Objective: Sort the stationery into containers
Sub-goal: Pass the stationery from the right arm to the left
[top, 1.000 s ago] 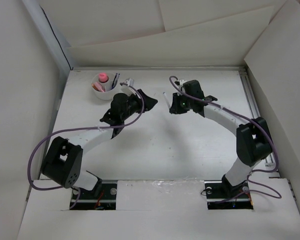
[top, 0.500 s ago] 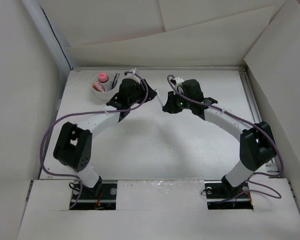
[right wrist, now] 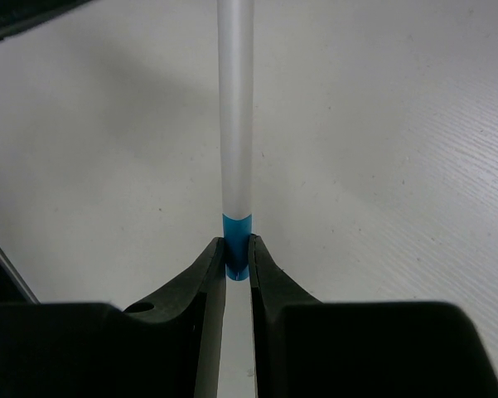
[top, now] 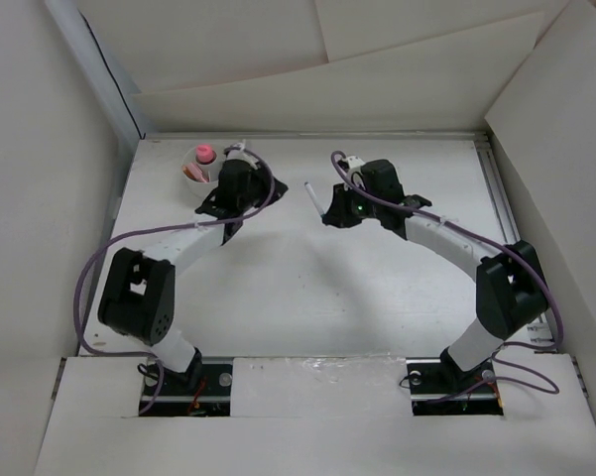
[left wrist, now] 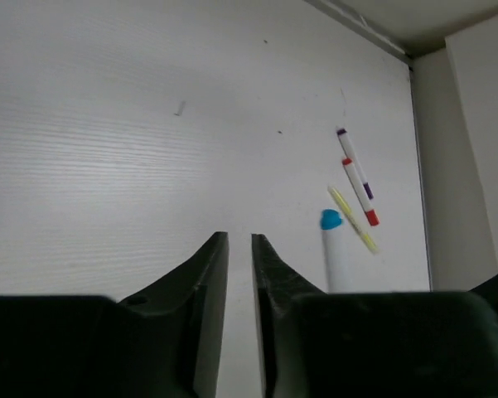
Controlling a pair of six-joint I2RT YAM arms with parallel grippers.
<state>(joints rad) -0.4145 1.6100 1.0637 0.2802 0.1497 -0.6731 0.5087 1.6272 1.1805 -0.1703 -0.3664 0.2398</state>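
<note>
The white cup [top: 191,185] stands at the back left, holding a pink-capped tube [top: 204,153] and small pink and orange pieces; my left arm hides part of it. My left gripper [top: 274,188] is right beside the cup, its jaws almost together with nothing between them [left wrist: 239,236]. My right gripper [top: 327,211] is shut on the blue end of a thin white pen [right wrist: 235,124], which also shows in the top view [top: 312,195], held above the table. In the left wrist view, a purple-capped pen [left wrist: 354,166], a red-capped pen [left wrist: 360,195], a yellow pen [left wrist: 353,220] and a blue-capped white marker [left wrist: 336,253] show.
White cardboard walls [top: 40,198] enclose the table on the left, back and right. A metal rail [top: 501,198] runs along the right edge. Purple cables loop from both arms.
My left arm has swung back and left, bringing its gripper beside the cup. My right gripper has moved slightly left with the pen still in it.
</note>
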